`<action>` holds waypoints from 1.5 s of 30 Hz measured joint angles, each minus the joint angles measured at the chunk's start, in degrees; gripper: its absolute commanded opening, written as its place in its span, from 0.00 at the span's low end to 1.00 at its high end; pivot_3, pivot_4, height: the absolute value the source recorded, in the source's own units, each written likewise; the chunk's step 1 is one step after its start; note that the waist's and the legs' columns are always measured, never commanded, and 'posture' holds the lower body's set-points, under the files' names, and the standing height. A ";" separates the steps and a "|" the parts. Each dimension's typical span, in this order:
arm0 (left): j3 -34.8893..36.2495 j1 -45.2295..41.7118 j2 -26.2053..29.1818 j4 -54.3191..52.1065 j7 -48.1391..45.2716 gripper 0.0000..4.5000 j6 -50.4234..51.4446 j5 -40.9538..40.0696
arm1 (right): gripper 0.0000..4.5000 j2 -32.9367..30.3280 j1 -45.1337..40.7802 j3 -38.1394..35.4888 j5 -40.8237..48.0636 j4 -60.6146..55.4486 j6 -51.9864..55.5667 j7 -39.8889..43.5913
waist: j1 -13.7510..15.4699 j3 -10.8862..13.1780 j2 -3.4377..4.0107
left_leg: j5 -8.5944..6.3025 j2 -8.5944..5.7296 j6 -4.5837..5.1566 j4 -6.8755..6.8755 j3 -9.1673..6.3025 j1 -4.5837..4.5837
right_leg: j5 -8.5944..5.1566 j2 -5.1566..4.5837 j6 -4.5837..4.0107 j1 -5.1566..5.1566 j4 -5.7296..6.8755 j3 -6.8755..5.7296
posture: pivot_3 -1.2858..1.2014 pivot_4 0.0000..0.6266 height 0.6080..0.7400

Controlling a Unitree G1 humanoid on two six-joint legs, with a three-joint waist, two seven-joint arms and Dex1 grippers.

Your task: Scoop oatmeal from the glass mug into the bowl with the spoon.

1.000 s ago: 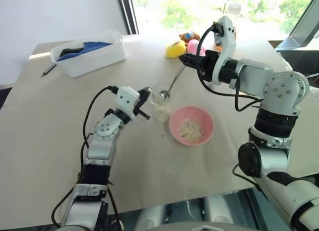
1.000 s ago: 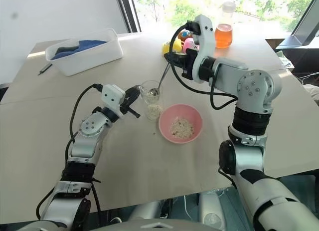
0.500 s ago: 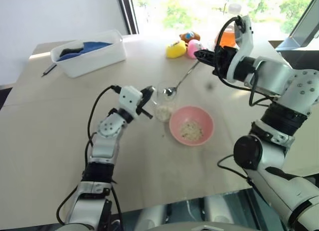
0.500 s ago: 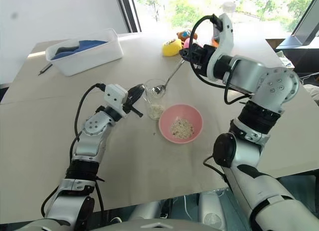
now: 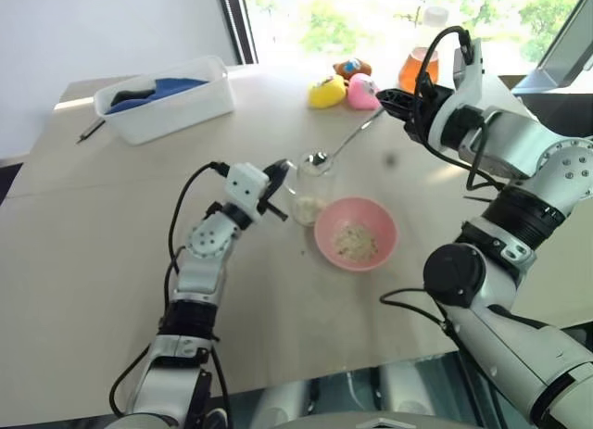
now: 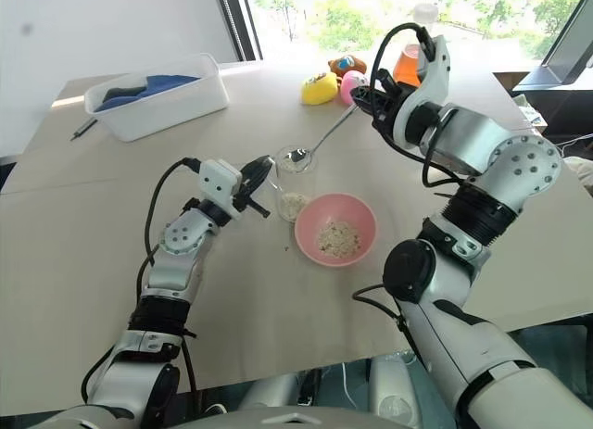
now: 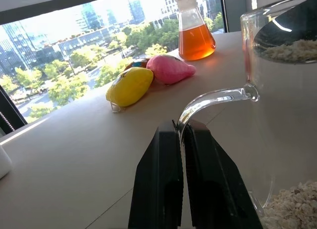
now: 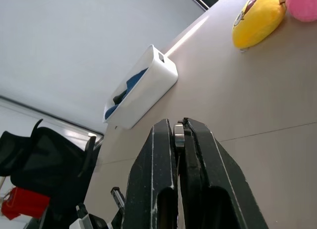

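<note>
The glass mug [image 5: 313,190] stands on the table just left of the pink bowl [image 5: 380,227], with pale oatmeal [image 5: 308,208] in its bottom. My left gripper [image 5: 280,175] is shut on the mug's clear handle [image 7: 213,98]. More oatmeal [image 5: 355,243] lies in the bowl. My right gripper [image 5: 387,99] hangs above the table behind the bowl, shut on the end of the spoon [image 5: 347,140]. The spoon slants down to the left, its scoop just over the mug's rim. Whether flakes lie in the scoop I cannot tell.
A white tub [image 5: 176,107] with blue cloth stands at the back left, a dark pen [image 5: 90,129] beside it. Yellow [image 5: 326,92] and pink [image 5: 363,92] soft toys and an orange-liquid flask [image 5: 415,69] stand at the back. The table's front edge runs below the bowl.
My right gripper has swung to the right and rolled, drawing the spoon's scoop up out of the mug to its rim. The left gripper has stayed on the handle.
</note>
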 measured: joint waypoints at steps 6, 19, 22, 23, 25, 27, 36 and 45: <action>-0.02 -0.04 -0.19 1.41 0.40 0.01 -1.77 0.01 | 0.00 0.20 0.40 -1.70 8.32 0.49 0.01 -6.55 | 0.00 -0.01 0.01 | 0.00 0.00 0.00 0.00 0.02 0.00 | 0.00 0.00 0.00 0.00 0.00 0.02 | 0.52 0.24 1.00; -0.15 -0.79 0.29 3.71 -0.44 0.01 -4.08 -0.03 | 0.00 -4.14 8.32 3.25 31.91 4.44 -6.24 -20.94 | -0.07 -0.12 0.16 | 0.00 0.00 0.01 0.00 0.08 0.02 | 0.00 0.01 0.00 0.00 0.01 0.07 | 0.52 0.24 1.00; -0.15 -1.01 0.44 4.31 -0.58 0.01 -4.48 -0.04 | 0.00 -8.29 11.32 8.96 41.07 4.54 -12.00 -24.31 | -0.14 -0.13 0.15 | 0.01 0.01 0.01 0.00 0.09 0.03 | 0.00 0.01 0.00 0.01 0.00 0.08 | 0.52 0.24 1.00; -0.15 -1.13 0.46 4.50 -0.64 0.01 -4.58 -0.05 | 0.00 -9.69 12.38 10.96 43.83 4.53 -14.00 -25.32 | -0.18 -0.13 0.15 | 0.01 0.01 0.02 0.00 0.10 0.03 | 0.00 0.01 0.00 0.02 0.01 0.08 | 0.52 0.24 1.00; -0.14 -1.34 0.54 4.93 -0.80 0.01 -4.75 -0.08 | 0.00 -13.40 14.97 15.90 50.15 4.35 -19.25 -27.48 | -0.25 -0.15 0.16 | 0.01 0.01 0.02 0.00 0.11 0.05 | 0.00 0.01 0.01 0.03 0.01 0.09 | 0.52 0.24 1.00; -0.14 -1.39 0.58 5.09 -0.92 0.01 -4.91 -0.11 | 0.00 -15.97 16.86 18.79 53.32 3.44 -23.00 -28.25 | -0.23 -0.16 0.16 | 0.01 0.02 0.02 0.00 0.11 0.05 | 0.00 0.01 0.01 0.04 0.00 0.10 | 0.52 0.24 1.00; -0.23 -1.88 0.72 6.34 -1.92 0.01 -6.12 -0.20 | 0.00 -21.13 22.45 22.75 55.05 -1.79 -28.45 -24.63 | 0.06 -0.19 0.14 | 0.01 0.02 0.03 0.00 0.13 0.07 | 0.00 0.02 0.01 0.08 -0.03 0.10 | 0.52 0.24 1.00; -0.31 -2.38 1.05 7.37 -2.46 0.01 -6.52 -0.27 | 0.00 -32.28 30.47 27.58 55.70 -5.82 -25.81 -12.55 | 0.18 -0.22 0.13 | 0.00 0.04 0.05 -0.01 0.13 0.17 | 0.00 0.02 0.01 0.20 -0.07 0.11 | 0.52 0.24 1.00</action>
